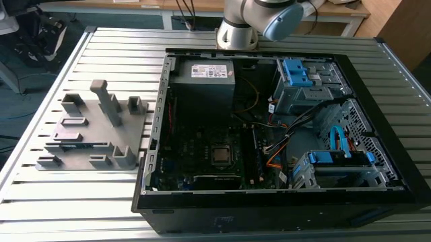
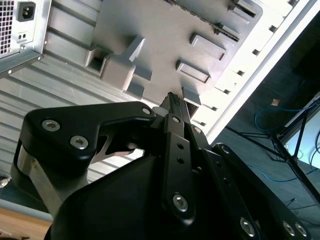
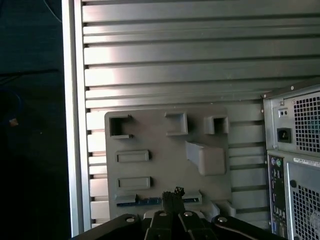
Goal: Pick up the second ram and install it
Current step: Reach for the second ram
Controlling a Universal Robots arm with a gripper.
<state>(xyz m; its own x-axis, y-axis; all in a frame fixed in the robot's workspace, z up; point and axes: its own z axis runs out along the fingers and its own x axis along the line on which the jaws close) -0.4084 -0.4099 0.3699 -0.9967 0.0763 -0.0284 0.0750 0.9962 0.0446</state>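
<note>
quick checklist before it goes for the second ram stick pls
1. second ram lying in the grey holder block: ok
2. end effector open for a grasp: not ok, it is shut and empty
3. end effector above the holder block, not touching it: ok
4. computer case open on top: ok
5. free slot on the motherboard: cannot tell

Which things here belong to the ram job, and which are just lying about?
Job: memory stick, grey holder it sits in, claw, open computer case.
Lying about: power supply, blue drive cage.
</note>
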